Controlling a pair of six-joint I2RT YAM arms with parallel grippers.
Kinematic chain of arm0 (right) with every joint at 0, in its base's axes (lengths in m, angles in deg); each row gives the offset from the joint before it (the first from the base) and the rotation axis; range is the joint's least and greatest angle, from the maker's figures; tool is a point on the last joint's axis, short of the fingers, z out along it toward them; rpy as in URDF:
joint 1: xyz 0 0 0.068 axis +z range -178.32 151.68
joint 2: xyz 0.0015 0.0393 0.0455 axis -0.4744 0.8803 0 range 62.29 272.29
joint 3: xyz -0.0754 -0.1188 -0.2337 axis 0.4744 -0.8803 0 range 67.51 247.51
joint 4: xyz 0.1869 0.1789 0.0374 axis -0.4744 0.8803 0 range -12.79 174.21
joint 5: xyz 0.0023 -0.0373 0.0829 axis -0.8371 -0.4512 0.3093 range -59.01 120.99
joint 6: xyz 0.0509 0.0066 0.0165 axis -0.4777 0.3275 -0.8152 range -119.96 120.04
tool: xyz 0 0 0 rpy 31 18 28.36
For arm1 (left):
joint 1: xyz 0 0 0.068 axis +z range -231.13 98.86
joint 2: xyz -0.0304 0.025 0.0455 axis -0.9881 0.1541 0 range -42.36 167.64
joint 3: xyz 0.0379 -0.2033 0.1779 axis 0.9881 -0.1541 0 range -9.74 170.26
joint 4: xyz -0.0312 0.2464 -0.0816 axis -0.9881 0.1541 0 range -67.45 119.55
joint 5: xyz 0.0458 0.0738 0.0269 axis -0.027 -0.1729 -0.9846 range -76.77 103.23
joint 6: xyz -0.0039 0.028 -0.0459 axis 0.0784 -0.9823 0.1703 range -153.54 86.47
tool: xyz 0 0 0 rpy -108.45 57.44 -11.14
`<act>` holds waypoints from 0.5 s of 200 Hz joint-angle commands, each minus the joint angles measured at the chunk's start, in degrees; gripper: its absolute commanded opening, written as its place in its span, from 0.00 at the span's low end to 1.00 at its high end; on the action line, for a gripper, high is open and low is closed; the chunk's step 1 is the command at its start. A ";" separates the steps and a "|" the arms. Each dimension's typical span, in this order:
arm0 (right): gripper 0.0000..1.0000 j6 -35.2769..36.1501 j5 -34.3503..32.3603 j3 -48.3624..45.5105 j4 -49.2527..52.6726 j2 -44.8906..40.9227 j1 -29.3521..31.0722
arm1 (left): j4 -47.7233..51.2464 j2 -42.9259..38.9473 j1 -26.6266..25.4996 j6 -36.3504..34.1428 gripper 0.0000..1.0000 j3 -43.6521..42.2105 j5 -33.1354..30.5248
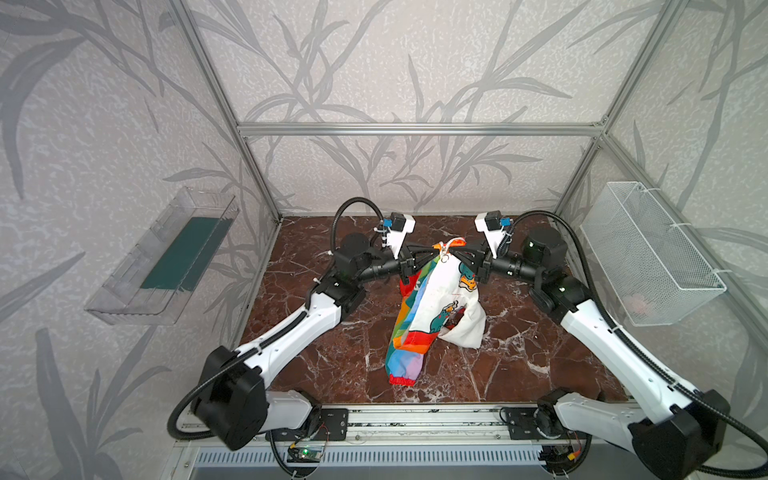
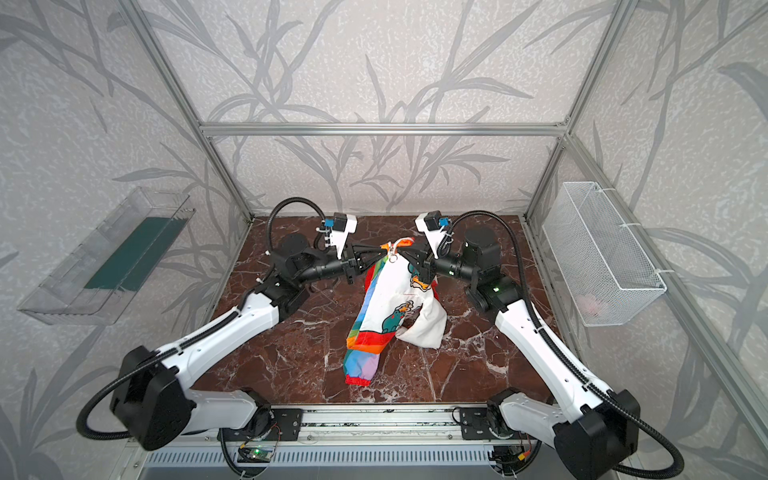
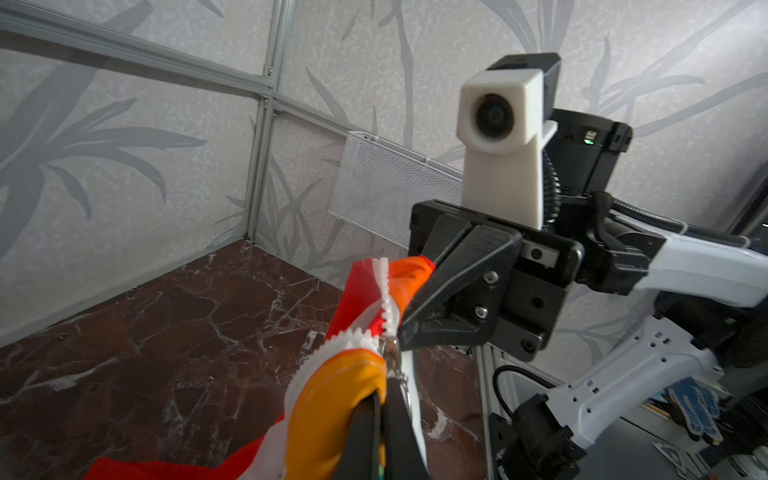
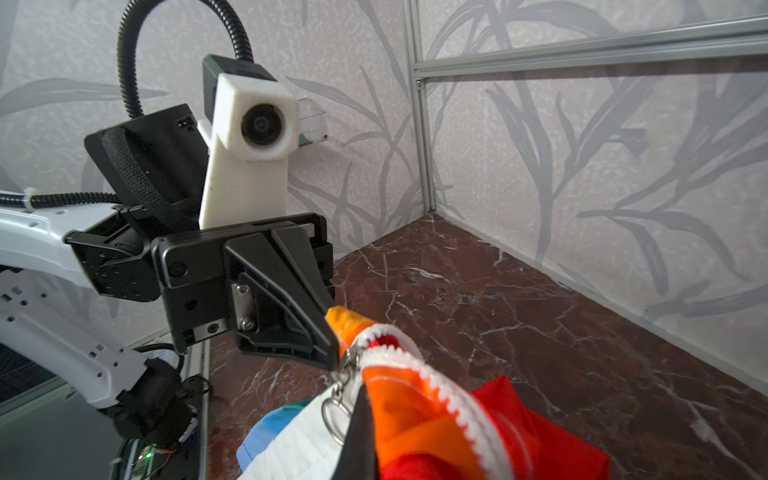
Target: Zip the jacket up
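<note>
The jacket [image 1: 436, 299] [image 2: 390, 299] hangs lifted at the back middle of the table, striped outside and white printed lining both showing. One sleeve with a red cuff [image 1: 402, 380] trails onto the table. My left gripper [image 1: 432, 249] [image 2: 384, 248] [image 3: 380, 415] is shut on orange fabric left of the zipper. My right gripper [image 1: 456, 250] [image 2: 405, 250] [image 4: 361, 428] is shut on orange fabric right of it. The metal zipper slider [image 3: 389, 349] with its ring pull [image 4: 336, 411] hangs between the two tips. The white zipper teeth [image 4: 440, 395] spread apart beyond the slider.
A clear plastic tray [image 1: 166, 257] hangs on the left wall and a white wire basket [image 1: 648, 253] on the right wall. The dark red marble table [image 1: 519, 353] is boxed in by aluminium frame posts and patterned walls.
</note>
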 commanded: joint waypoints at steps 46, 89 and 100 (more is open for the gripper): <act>0.00 10.94 -3.50 24.06 0.26 7.79 -5.79 | 4.48 15.68 6.14 -1.28 0.00 29.84 12.64; 0.00 4.46 -5.13 10.22 -0.02 1.24 -5.82 | 5.94 9.74 6.12 -2.28 0.00 14.35 10.23; 0.00 2.27 -7.27 4.03 0.49 -1.17 -4.72 | 2.58 8.14 5.71 -0.52 0.00 7.23 8.51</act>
